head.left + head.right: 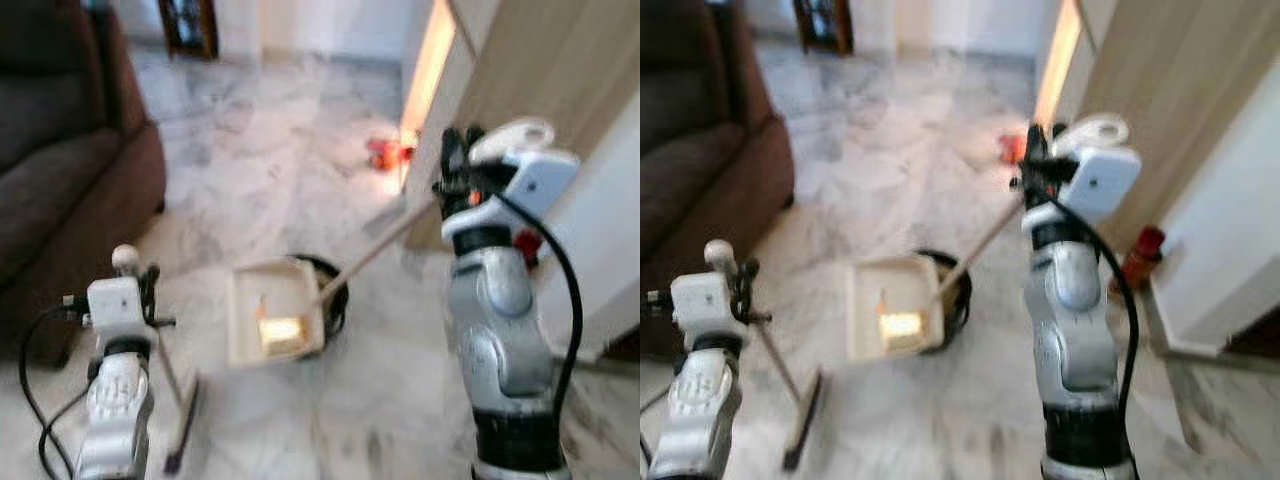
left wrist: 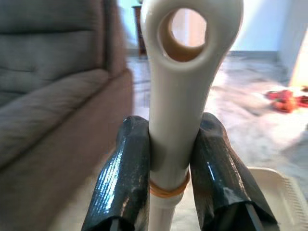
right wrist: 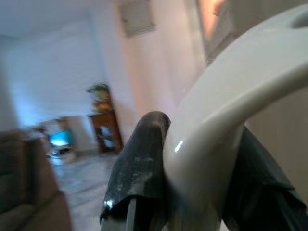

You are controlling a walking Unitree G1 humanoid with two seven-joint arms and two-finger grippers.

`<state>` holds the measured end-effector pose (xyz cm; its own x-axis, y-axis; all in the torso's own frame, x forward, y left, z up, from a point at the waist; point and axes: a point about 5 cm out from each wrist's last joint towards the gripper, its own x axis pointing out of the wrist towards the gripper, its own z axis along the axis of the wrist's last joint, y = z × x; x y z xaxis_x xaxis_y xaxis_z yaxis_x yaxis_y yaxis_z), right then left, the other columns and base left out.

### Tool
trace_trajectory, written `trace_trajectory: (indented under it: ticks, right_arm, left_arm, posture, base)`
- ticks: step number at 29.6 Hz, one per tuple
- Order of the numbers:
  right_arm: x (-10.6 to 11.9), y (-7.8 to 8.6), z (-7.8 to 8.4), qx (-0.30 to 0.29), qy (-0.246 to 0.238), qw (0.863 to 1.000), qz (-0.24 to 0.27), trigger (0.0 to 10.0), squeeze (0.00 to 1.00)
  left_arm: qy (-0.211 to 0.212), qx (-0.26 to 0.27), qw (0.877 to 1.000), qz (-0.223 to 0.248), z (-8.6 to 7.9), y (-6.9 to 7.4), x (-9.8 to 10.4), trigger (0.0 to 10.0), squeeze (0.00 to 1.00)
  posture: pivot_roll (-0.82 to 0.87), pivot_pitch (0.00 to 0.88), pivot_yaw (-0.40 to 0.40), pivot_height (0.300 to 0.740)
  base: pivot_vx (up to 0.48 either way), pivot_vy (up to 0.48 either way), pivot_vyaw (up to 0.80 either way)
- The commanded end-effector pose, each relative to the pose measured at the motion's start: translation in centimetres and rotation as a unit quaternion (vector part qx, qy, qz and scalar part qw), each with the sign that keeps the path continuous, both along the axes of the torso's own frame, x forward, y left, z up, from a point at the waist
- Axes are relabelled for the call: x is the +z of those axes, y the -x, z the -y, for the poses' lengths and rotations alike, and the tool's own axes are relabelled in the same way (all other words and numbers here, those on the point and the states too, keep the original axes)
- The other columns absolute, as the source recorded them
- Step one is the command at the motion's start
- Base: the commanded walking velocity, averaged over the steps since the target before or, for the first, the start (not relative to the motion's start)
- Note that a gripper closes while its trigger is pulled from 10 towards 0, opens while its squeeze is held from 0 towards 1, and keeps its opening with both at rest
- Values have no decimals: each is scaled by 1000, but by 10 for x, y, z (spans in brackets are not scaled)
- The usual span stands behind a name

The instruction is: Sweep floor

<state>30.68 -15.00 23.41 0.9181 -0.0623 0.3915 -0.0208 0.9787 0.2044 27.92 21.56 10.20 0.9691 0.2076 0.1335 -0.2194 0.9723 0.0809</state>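
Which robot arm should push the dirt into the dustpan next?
Probably the left. Its gripper holds the broom handle, with the broom head beside the dustpan. The right gripper holds the dustpan's handle.

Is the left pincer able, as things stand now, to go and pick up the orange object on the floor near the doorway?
Probably not. The left pincer is shut on the broom handle, so it is not free, and the orange object lies far across the floor, beyond the dustpan.

Home living room: sofa [image 1: 60,170], marble floor [image 1: 270,160]
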Motion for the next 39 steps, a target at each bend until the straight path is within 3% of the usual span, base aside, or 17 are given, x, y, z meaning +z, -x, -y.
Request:
trace_trajectory:
  ticks: [1,25,31,39]
  right_arm:
    - [21,4,-8,13,2,999,47,10000,0]
    - [23,5,-18,43,11,998,49,10000,0]
    - [24,6,-21,49,9,997,50,10000,0]
    - [24,11,-38,80,27,994,62,10000,0]
  left_arm:
    - [-7,8,999,38,-7,-1,16,10000,0]
    - [-7,9,999,48,-5,-2,21,10000,0]
    - [-4,1,999,52,-3,-1,20,10000,0]
    - [-1,-7,998,55,1,-1,20,10000,0]
  posture:
    - [42,36,-44,740]
    - [43,40,-46,740]
    - [42,28,-46,740]
    - [42,3,-43,740]
  base:
    - [409,0,0]
    - [408,0,0]
    - [0,0,0]
    - [0,0,0]
